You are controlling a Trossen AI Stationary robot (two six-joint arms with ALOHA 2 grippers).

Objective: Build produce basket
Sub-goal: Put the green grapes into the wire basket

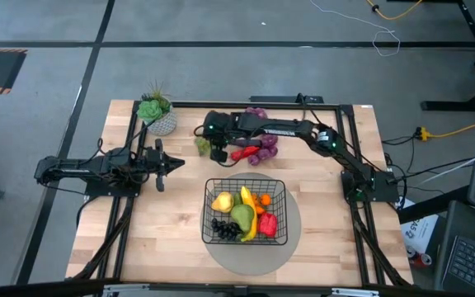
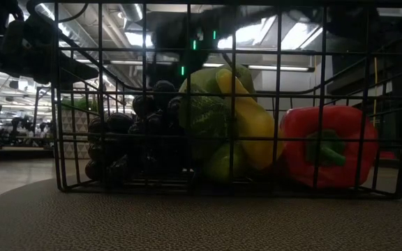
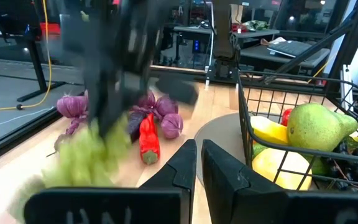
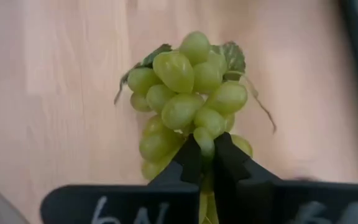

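The black wire basket [image 1: 207,186] stands on a round grey mat near the table's near edge. It holds a pear [image 1: 242,216], banana [image 1: 249,227], lemon [image 1: 222,201], red pepper [image 1: 267,223] and dark grapes [image 1: 225,229]. Beyond it on the wood lie a red pepper [image 1: 242,153] and a string of purple onions. My right gripper [image 4: 202,149] is over the table's far middle, shut on the green grape bunch [image 4: 188,87]. My left gripper [image 3: 199,163] waits shut at the table's left, pointing toward the basket [image 3: 247,118]. My right gripper pinches the green grape bunch between its two fingers on a few grapes [image 4: 202,142] away from the leafy stem end [image 4: 232,56]. It comes from above. In the left wrist view the bunch [image 3: 82,155] hangs below the fingers; whether it clears the table, I cannot tell.
A small white pot with a green succulent [image 1: 157,111] stands at the far left of the table. A black frame runs along the table's edges [image 1: 336,106]. Bare wood lies between my left gripper and the basket.
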